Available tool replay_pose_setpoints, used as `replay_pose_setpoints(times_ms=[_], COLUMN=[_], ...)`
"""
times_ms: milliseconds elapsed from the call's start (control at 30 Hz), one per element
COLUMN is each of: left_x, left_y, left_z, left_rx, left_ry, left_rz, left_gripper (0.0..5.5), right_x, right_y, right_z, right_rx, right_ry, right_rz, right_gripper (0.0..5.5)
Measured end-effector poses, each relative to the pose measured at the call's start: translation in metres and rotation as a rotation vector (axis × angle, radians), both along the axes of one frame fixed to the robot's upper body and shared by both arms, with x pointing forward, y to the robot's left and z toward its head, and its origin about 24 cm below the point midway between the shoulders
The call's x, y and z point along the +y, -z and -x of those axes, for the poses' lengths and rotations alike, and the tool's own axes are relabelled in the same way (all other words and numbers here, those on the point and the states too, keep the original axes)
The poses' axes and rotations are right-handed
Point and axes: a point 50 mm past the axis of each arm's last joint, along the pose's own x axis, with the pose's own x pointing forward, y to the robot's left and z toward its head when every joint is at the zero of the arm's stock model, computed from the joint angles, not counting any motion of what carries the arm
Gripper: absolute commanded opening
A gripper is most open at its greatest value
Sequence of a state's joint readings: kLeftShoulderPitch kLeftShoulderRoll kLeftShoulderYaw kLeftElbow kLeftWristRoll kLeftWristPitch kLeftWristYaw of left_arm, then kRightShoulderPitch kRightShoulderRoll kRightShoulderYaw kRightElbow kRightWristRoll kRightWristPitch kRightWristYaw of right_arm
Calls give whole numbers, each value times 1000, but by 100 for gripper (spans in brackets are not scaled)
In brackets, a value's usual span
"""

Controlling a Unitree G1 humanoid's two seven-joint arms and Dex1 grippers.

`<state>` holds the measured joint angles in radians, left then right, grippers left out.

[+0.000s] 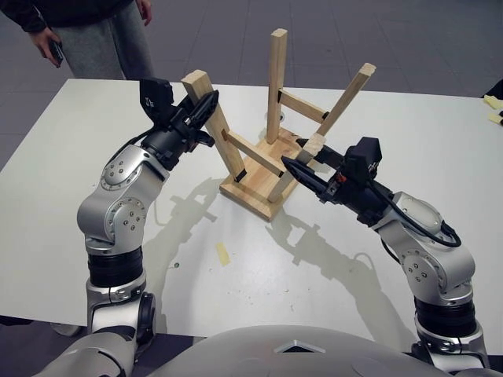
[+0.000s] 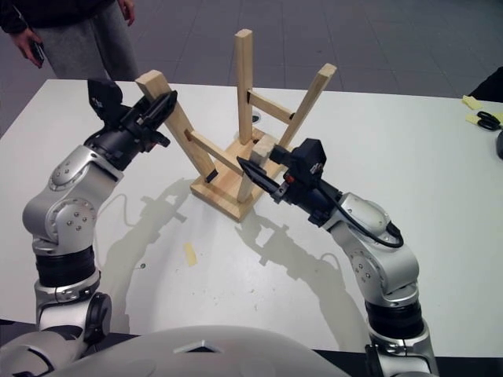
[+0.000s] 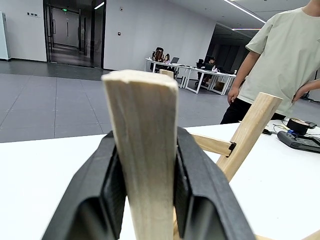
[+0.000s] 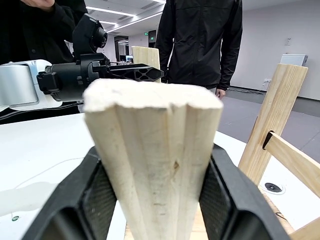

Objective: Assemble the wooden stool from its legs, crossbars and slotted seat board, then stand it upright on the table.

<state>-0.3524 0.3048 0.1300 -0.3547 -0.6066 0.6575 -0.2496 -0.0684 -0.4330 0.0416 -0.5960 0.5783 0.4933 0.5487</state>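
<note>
Four legs (image 1: pixel 277 78) point up from the slotted seat board (image 1: pixel 250 192). The stool (image 2: pixel 236 169) sits inverted, board flat on the white table (image 1: pixel 78 196), about mid-table.

- Two crossbars (image 1: pixel 253 153) seated: one low between the near legs, one between the far pair.
- Left gripper (image 1: pixel 206 106): fingers closed tight on the near-left leg (image 1: pixel 216 126), just below its upper end.
- Right gripper (image 1: pixel 308 159): clamped on the end of the near-right leg (image 4: pixel 155 150), which leans toward the robot's right.
- The low crossbar runs between the two grippers.
- Yellow scrap (image 1: pixel 223 253) lies on the table toward the robot, well apart from the board.
- More yellow scraps (image 2: pixel 471 102) and a dark scissors-like tool (image 2: pixel 489 119) lie at the table's right edge, well apart from the stool.
- Round grommet hole (image 4: pixel 272 187) in the tabletop just behind the stool.
- Small dark speck (image 1: pixel 176 265) near the scrap.
- Floor (image 1: pixel 393 39) beyond: grey tile.
</note>
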Motion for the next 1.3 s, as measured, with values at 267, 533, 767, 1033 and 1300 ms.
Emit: replay_pose_setpoints(times_ms=[267, 533, 767, 1033, 1300], left_x=[-1, -5, -2, -4, -10], left_y=[2, 5, 6, 5, 3], left_z=[-2, -2, -3, -3, -2], left_rx=[5, 17, 20, 6, -18], left_ry=[-2, 12, -6, 10, 62], left_rz=[-5, -38, -60, -61, -68], left_gripper=[104, 104, 104, 104, 104], right_x=[2, 3, 9, 2, -21], right_y=[0, 1, -6, -8, -75], right_z=[-1, -4, -13, -11, -20], right_rx=[-4, -12, 29, 239, 239], right_ry=[-21, -43, -64, -125, -317], right_rz=[9, 14, 95, -64, -528], right_gripper=[210, 209, 207, 349, 471])
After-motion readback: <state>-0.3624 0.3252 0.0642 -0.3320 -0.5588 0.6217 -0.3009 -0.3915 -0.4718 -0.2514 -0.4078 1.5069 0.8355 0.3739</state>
